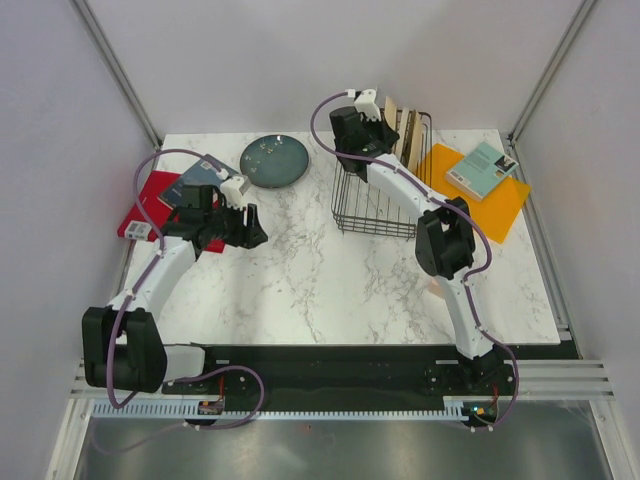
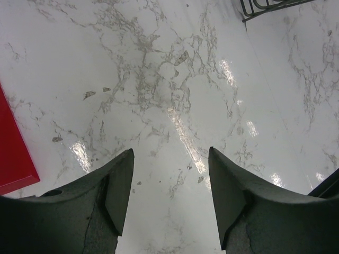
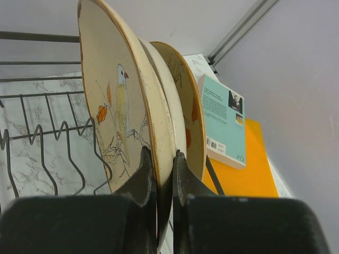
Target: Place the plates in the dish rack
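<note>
Nearest me, the left fingers (image 2: 114, 185) hang wide apart and empty over the bare marble surface (image 1: 300, 290), well clear of everything. Further back, the right fingers (image 3: 143, 174) are pinched narrow on the upper rim of a cream bird plate (image 3: 119, 111), which stands on edge inside the dish rack (image 1: 375, 205). Just behind it stand a second plate (image 3: 168, 90) and a third plate (image 3: 192, 106), so close that I can't tell whether they touch.

To my eye this is the seating step, and I can't see whether the plate's bottom edge sits between the prongs. I'd keep the plate upright and ease it straight down until the wire takes its weight. Only then part the fingers a little and lift straight up and out, since any sideways drift would knock the neighbours.

Furthest off, left of the rack, the dark teal plate (image 1: 274, 161) lies flat on the surface, not yet loaded. It looks a natural pick for the free left arm.
</note>
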`<state>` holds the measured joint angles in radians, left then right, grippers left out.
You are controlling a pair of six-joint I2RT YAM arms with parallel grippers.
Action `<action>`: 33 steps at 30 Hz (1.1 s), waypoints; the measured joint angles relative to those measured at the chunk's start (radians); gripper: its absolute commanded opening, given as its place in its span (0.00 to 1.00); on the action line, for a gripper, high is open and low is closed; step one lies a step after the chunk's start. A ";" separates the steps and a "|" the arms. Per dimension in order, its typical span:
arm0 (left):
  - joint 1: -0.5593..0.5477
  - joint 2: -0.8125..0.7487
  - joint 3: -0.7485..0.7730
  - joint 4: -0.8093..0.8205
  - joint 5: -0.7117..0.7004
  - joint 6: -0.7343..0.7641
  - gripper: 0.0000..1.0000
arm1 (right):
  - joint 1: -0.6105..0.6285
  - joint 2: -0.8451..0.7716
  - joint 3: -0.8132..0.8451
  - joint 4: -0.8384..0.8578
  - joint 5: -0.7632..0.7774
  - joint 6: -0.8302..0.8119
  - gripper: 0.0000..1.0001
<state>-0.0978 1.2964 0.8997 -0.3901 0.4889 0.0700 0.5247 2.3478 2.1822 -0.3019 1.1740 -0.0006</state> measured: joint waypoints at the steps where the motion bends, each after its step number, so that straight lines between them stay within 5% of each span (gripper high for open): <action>1: 0.000 -0.005 -0.006 0.000 0.000 0.000 0.65 | 0.003 0.000 -0.002 -0.004 0.002 0.000 0.00; 33: 0.000 -0.010 -0.058 0.037 0.020 -0.014 0.65 | 0.002 0.016 -0.009 0.042 0.028 -0.140 0.00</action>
<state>-0.0978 1.2865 0.8417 -0.3534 0.5091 0.0563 0.5270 2.3642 2.1735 -0.2596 1.2018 -0.1402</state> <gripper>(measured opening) 0.651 0.082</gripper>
